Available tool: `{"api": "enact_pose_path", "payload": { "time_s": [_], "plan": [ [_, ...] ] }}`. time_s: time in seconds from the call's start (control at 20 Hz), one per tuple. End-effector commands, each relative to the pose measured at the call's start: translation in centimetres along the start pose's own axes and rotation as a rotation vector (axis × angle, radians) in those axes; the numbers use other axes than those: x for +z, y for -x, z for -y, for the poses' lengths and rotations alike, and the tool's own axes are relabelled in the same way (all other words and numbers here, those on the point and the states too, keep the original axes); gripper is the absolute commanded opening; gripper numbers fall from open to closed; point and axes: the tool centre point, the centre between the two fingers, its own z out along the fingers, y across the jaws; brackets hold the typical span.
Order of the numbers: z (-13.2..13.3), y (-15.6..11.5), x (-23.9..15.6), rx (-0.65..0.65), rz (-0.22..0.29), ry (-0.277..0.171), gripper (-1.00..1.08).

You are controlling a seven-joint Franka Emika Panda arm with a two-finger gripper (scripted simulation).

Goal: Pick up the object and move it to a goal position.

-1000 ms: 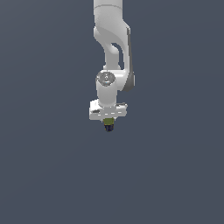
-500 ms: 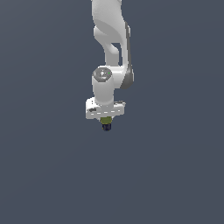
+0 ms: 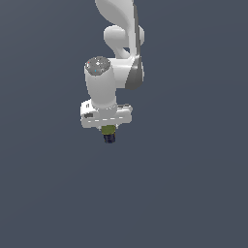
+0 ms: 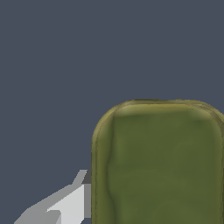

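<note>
The object is a tiny stub with an olive-green upper part and a dark navy lower part. It hangs just under the white gripper, which is shut on it. In the exterior view the arm reaches down from the upper edge, and gripper and object are up in the air against the plain grey ground. In the wrist view the object fills much of the picture as a rounded olive-green block, with one grey-white finger pressed against its side. The other finger is hidden behind the object.
The arm's white wrist joint and upper link rise above the gripper. Only a uniform dark grey-blue background surrounds them.
The gripper, still holding the object, has shifted slightly toward the exterior view's left, and the arm links above have swung with it.
</note>
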Motion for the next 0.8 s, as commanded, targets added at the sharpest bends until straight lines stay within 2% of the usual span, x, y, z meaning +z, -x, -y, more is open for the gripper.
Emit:
{"api": "enact_pose_path", "payload": {
  "time_s": [0.0, 0.4, 0.75],
  "plan": [
    [-1.3, -0.9, -2.5, 0.000, -0.004, 0.001, -1.00],
    [-5.1, -3.4, -9.3, 0.000, -0.004, 0.001, -1.00],
    [-7.6, -5.2, -13.7, 0.000, -0.004, 0.001, -1.00]
  ]
}}
